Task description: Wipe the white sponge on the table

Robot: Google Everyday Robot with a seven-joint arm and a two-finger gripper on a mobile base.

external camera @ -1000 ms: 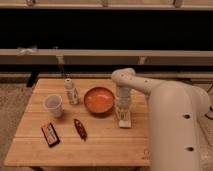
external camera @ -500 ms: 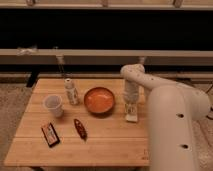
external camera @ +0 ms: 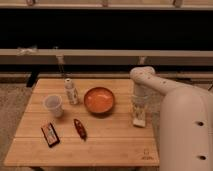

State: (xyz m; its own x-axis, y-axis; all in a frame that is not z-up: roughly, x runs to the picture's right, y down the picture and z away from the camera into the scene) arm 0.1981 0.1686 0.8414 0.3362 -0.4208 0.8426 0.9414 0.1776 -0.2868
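Observation:
The white sponge (external camera: 139,121) lies pressed onto the table (external camera: 105,142) near its right edge, to the right of the orange bowl (external camera: 99,100). My gripper (external camera: 138,116) points down at a slant from the white arm and is shut on the sponge, its tip hiding most of the block. The arm reaches in from the big white robot body at the lower right.
On the left half of the table stand a translucent plastic cup (external camera: 53,105) and a small white labelled bottle (external camera: 71,91). A dark red oblong item (external camera: 80,128) and a dark flat packet (external camera: 50,134) lie near the front. A pale railing runs behind the table.
The gripper has slid rightwards across the tabletop with the sponge under it, away from the orange bowl and closer to the right edge.

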